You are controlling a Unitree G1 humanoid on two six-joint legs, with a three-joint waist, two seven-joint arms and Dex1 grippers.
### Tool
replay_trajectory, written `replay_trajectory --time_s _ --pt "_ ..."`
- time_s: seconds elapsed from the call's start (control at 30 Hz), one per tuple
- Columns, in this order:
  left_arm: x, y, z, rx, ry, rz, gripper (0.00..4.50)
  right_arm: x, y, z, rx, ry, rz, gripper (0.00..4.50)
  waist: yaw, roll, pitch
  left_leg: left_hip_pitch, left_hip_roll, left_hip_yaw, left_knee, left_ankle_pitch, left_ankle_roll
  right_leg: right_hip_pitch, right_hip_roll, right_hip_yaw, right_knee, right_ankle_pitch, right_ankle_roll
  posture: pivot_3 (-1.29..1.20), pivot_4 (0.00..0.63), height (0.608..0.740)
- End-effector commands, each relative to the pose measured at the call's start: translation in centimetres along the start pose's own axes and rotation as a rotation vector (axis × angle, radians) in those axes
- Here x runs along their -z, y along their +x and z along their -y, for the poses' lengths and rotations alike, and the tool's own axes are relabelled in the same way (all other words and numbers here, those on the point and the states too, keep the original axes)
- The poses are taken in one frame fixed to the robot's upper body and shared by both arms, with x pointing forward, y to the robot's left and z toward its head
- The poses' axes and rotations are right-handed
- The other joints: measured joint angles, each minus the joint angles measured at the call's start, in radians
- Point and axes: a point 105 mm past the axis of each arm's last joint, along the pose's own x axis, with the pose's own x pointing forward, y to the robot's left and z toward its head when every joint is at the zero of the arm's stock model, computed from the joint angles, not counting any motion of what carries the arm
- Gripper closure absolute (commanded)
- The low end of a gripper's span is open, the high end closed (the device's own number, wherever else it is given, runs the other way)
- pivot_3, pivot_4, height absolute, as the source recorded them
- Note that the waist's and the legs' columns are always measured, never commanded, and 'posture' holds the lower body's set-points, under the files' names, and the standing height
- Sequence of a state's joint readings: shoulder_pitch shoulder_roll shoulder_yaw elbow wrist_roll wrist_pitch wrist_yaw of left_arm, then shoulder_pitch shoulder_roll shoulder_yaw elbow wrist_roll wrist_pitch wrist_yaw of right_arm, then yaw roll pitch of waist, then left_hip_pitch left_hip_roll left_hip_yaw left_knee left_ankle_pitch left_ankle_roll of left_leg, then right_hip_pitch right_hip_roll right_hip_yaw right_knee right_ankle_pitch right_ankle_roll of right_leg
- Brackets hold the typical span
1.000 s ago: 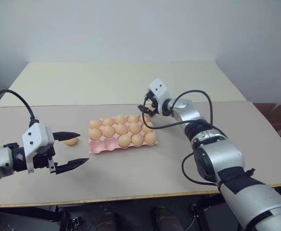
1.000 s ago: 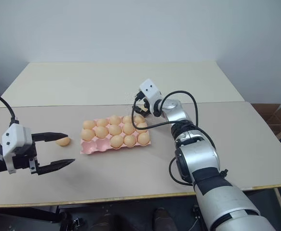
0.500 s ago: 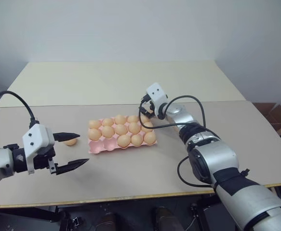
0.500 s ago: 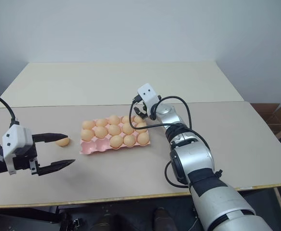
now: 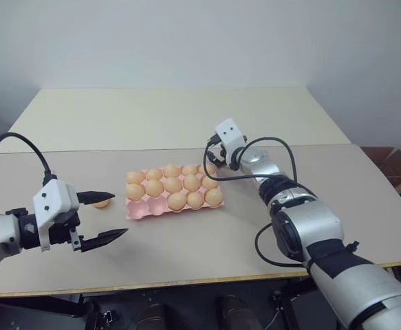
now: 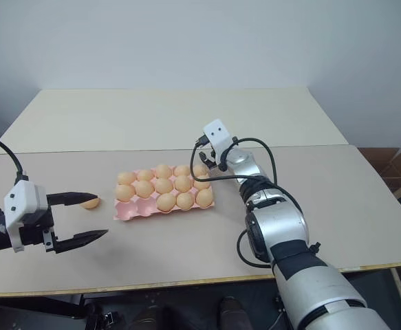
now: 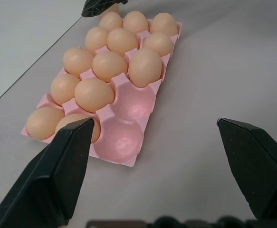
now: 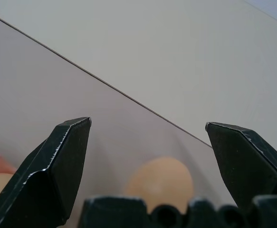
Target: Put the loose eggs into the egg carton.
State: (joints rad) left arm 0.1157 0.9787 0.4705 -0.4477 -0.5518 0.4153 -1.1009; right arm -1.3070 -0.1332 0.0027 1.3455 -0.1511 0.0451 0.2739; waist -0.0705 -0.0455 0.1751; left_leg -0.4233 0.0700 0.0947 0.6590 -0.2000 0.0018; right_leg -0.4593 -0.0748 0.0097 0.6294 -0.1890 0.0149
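The pink egg carton (image 5: 139,210) lies mid-table, with eggs in most of its cups; two cups (image 7: 125,121) at its near left end are bare. One loose egg (image 5: 102,203) rests on the table left of it, just behind the upper finger of my left gripper (image 5: 120,214), which hangs open and empty, aimed at the carton. My right gripper (image 5: 210,152) hovers open at the carton's far right corner. Another egg (image 8: 159,183) lies low between its fingers, untouched; I cannot tell if it sits in a cup.
A second cream table (image 5: 166,117) adjoins at the back along a seam (image 8: 128,97). A cardboard box (image 5: 393,165) stands on the floor at the right. Black cables loop off both wrists.
My right gripper has swung slightly rightward and turned at the carton's far right corner. The left gripper has stayed put, and both remain open.
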Motion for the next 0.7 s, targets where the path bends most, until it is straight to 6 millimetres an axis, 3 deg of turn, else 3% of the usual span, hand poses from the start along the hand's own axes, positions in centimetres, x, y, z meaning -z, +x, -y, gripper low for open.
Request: replay_trajectory --time_s 0.03,0.7 --pt "-1.1 -0.3 -0.2 -0.015 0.048 0.023 0.00 -0.2 -0.2 1.0 0.031 0.028 0.008 0.02 -0.001 0.000 0.000 0.000 0.000 0.000 0.000 0.000 0.000 0.000 0.000 0.000 0.000 0.000 0.000 0.00 0.150 0.740" --pt "-1.2 -0.4 -0.1 -0.016 0.048 0.020 0.00 1.4 -0.4 1.0 0.015 0.033 -0.029 0.02 -0.001 0.000 0.000 0.000 0.000 0.000 0.000 0.000 0.000 0.000 0.000 0.000 0.000 0.000 0.000 0.00 0.150 0.740"
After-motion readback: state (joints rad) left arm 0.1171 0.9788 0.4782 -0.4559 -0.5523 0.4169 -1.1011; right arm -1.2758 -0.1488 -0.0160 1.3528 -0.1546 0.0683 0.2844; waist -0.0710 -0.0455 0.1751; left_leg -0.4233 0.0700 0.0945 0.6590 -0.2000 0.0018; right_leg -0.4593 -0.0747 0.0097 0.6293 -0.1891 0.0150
